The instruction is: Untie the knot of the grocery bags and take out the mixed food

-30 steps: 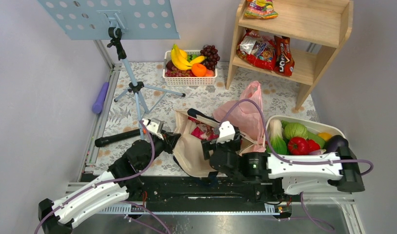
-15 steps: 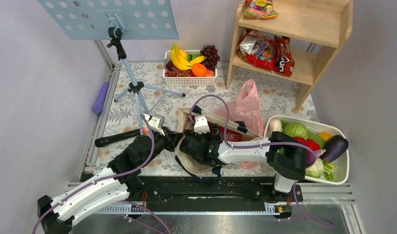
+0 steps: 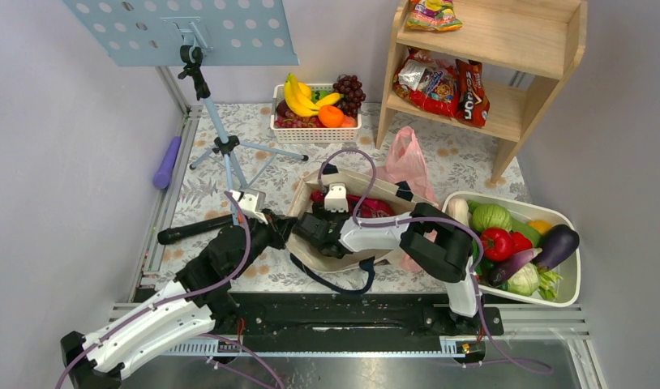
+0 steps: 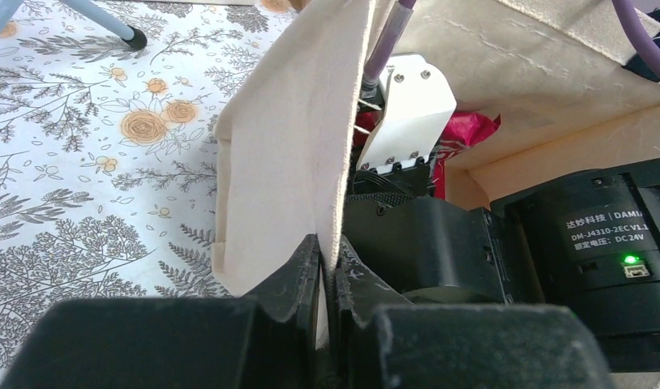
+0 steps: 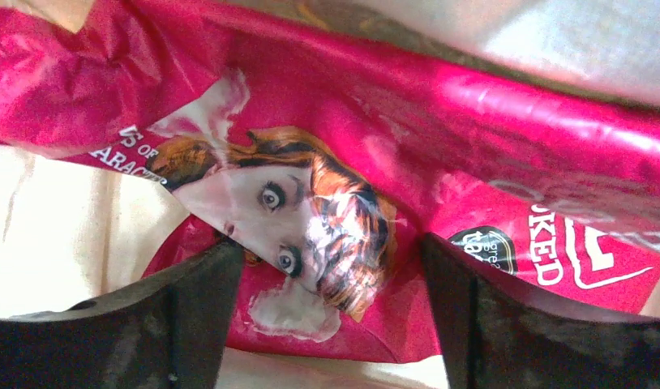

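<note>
My left gripper [image 4: 327, 271] is shut on the left rim of the beige canvas tote [image 4: 290, 146], holding its mouth up; in the top view it [image 3: 282, 231] sits at the tote's left edge [image 3: 304, 212]. My right gripper [image 5: 331, 275] is open inside the tote, its fingers on either side of a glossy magenta snack packet [image 5: 392, 162] printed with a face. In the top view it [image 3: 315, 228] reaches into the tote beside that packet [image 3: 366, 207]. A pink plastic grocery bag [image 3: 408, 162] stands behind the tote. No knot shows.
A white basket of bananas, grapes and an orange [image 3: 317, 104] is at the back. A wooden shelf [image 3: 489, 57] holds snack packets. A white tub of vegetables [image 3: 513, 243] is at the right. A music stand [image 3: 217, 121], a black microphone [image 3: 193, 228] and a purple handle [image 3: 166, 162] are on the left.
My right arm has swung left and folded, and its gripper has gone down into the tote. The tote's mouth stands wider and more upright. My left gripper has kept hold of the rim.
</note>
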You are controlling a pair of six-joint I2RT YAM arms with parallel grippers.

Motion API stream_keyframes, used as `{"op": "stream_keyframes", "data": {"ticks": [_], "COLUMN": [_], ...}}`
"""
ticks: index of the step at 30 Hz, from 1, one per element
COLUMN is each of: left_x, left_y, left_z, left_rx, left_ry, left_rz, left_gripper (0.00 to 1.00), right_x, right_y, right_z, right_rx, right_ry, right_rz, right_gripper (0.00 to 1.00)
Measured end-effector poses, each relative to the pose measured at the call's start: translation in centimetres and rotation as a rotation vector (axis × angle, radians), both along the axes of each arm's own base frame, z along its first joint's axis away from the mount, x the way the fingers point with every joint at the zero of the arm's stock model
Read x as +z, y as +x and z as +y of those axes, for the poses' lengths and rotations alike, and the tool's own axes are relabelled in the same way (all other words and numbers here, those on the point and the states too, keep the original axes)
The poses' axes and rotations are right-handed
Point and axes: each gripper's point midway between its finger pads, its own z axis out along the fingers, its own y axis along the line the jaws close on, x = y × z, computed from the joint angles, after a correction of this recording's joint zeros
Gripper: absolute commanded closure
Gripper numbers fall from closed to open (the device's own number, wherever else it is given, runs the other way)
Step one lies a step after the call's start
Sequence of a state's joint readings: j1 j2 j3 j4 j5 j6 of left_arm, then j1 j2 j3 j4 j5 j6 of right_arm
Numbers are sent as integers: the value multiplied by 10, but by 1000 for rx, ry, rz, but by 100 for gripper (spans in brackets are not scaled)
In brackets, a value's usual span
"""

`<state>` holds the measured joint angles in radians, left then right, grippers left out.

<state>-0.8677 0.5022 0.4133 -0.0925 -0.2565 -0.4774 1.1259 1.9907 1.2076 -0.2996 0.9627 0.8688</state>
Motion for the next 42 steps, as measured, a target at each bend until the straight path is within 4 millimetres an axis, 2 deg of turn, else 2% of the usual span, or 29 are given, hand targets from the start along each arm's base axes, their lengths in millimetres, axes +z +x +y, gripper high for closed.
{"op": "stream_keyframes", "data": {"ticks": [5, 10, 12, 15, 18, 20, 24, 27, 33, 37, 39, 42], "left_x": [1, 2, 2, 6, 17, 23, 33, 41, 46, 44, 49, 58], "left_y": [-1, -8, -9, -10, -10, -9, -6, -3, 6, 21, 31, 38], "left_z": [3, -3, -3, -5, -8, -8, -6, -4, -2, 14, 23, 27], "left_rx": [7, -38, -37, -39, -43, -40, -22, -7, 12, 71, 102, 99], "left_ry": [-1, -4, -2, 5, 4, 13, 26, 45, 119, 202, 231, 252], "left_rz": [-3, 12, 22, 46, 57, 67, 69, 61, 65, 98, 109, 98], "left_gripper": [100, 100, 100, 100, 100, 100, 100, 100, 100, 100, 100, 100], "right_x": [-1, 4, 6, 12, 29, 50, 114, 162, 217, 257, 279, 312], "right_y": [1, -3, -6, -17, -32, -41, -59, -74, -103, -113, -119, -127], "right_z": [3, -2, -5, -8, -10, -5, 9, 10, -2, -9, -14, -25], "right_rx": [-13, -4, 16, 84, 180, 254, 413, 513, 650, 692, 711, 740], "right_ry": [26, 127, 181, 253, 307, 358, 514, 626, 712, 757, 796, 853], "right_rz": [1, -19, -16, 20, 56, 70, 44, 3, -12, -31, -56, -107], "right_gripper": [71, 97, 100, 100, 100, 100, 100, 100, 100, 100, 100, 100]}}
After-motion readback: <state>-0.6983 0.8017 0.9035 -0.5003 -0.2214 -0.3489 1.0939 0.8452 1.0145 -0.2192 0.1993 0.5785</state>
